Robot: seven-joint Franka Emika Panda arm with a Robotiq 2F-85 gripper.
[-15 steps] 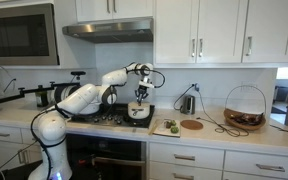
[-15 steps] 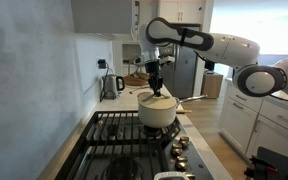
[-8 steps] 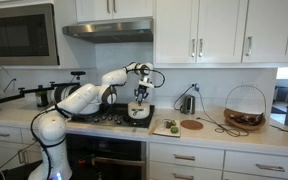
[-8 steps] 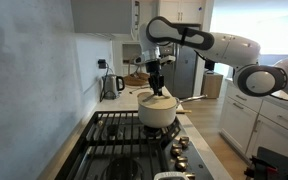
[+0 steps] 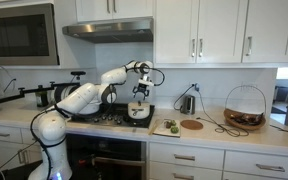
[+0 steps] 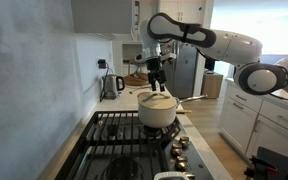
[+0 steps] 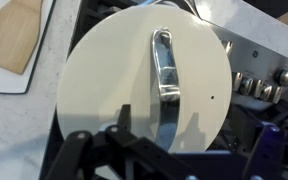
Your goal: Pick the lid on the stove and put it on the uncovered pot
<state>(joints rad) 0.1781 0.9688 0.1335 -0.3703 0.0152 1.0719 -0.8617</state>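
Lid (image 7: 104, 90) rests on pot (image 6: 157, 114), just below tool (image 6: 156, 79)

- covered pot (image 6: 157, 113): mouth and inside hidden under the lid (image 7: 114, 90); wholly hidden in the wrist view.
- gripper (image 7: 169, 160): dark, blurred, cut off by the wrist view's bottom edge.
- wooden spatula (image 7: 14, 35): cut off at the top-left corner.
- stove (image 6: 124, 135): its knobs (image 7: 259, 85) blurred.
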